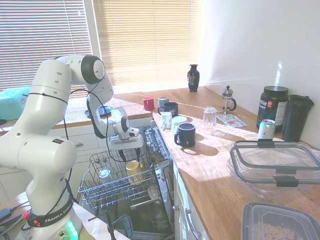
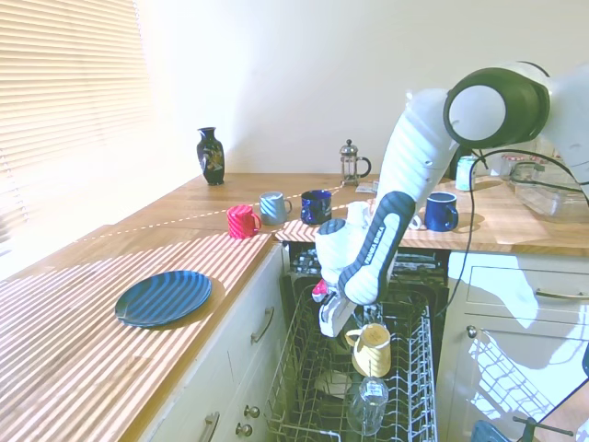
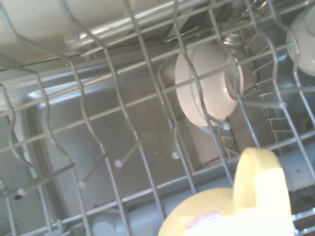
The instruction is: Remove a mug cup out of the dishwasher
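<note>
First exterior view: gripper down low centre-left of frame, right over the yellow mug cup sitting in the dishwasher wire rack; fingers hidden, can't tell if spread or pinched. Second exterior view: same mug cup lower centre, just beside the gripper, glass below it. Wrist view: mug handle at bottom right, white bowl behind the wires.

Sunlit blinds stripe the wooden countertop beside white walls.
</note>
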{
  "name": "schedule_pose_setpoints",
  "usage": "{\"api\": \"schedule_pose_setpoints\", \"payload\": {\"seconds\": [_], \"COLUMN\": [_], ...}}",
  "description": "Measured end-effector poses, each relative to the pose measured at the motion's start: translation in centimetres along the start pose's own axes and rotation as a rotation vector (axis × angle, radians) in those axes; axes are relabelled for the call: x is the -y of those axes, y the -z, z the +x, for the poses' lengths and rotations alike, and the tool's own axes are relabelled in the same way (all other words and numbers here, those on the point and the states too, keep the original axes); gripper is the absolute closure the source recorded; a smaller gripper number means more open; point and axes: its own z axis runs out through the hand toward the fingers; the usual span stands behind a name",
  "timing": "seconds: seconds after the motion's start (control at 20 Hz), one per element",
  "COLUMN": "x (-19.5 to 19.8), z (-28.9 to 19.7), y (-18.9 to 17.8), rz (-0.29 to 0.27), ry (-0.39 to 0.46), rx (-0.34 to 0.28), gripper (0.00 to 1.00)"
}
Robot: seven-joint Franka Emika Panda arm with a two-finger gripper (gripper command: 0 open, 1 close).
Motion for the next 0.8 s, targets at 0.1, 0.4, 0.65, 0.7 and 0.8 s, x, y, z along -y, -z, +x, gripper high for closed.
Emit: {"api": "schedule_pose_setpoints", "payload": {"seconds": [0.1,0.4,0.65,0.7,0.8], "x": [-0.2,-0.1,0.2,0.3,0.8], "z": [0.2,0.6,0.8,0.9,1.1], "y": [-0.1,-0.3,-0.4,-0.4,-0.5], "rz": [-0.002,-0.011,-0.021,-0.023,-0.02], "ry": [0.0,0.006,0.005,0.003,0.007], "rx": [-0.001,-0.015,-0.014,-0.014,-0.018], "gripper": [0.0,0.0,0.0,0.0,0.0]}}
